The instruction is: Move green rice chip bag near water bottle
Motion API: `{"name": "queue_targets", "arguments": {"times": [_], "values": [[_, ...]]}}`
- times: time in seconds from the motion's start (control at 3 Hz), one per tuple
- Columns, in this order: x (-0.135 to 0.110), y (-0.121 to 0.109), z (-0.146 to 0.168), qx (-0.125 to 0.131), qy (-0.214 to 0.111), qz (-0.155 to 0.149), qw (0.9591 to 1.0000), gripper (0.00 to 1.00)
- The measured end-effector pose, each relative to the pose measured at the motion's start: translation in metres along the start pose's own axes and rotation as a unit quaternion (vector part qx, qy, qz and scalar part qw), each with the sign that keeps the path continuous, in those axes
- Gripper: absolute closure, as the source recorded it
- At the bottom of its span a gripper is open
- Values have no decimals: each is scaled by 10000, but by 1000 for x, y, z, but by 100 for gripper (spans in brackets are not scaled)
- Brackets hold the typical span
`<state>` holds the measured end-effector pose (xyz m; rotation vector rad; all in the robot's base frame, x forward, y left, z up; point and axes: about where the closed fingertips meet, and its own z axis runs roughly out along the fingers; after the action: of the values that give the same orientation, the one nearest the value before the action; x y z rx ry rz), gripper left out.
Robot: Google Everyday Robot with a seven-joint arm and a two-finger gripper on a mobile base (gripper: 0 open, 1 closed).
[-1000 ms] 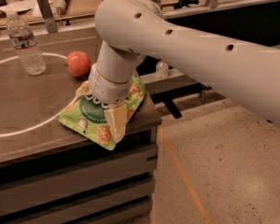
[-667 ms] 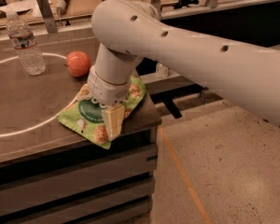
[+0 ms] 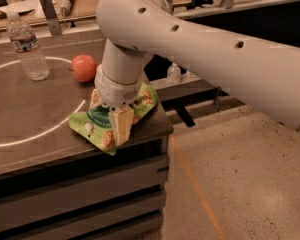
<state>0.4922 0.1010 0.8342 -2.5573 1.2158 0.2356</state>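
The green rice chip bag is buckled up between my fingers at the near right corner of the dark table, one end hanging slightly over the front edge. My gripper points straight down onto the bag, with one pale finger on its near side and the other at its far left side, the jaws closed over the dark green oval. The water bottle, clear with a white cap and a red-blue label, stands upright at the far left of the table, well apart from the bag.
A round red-orange fruit sits on the table between the bottle and the bag. A white curved line is painted on the tabletop. A small clear pump bottle stands on a lower ledge to the right. Speckled floor lies to the right.
My arm has shifted slightly to the left above the bag. The bag has been drawn together and shifted slightly; the fruit and the bottle have stayed in place.
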Motion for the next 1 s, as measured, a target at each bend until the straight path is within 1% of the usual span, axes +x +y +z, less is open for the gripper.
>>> {"name": "queue_targets", "arguments": {"times": [0.33,0.67,1.0], "values": [[2,5,-15,-115,156,120,9997,100],[25,15,-25,-179,601,466,9969,100],[25,15,-25,-179,601,466,9969,100]]}}
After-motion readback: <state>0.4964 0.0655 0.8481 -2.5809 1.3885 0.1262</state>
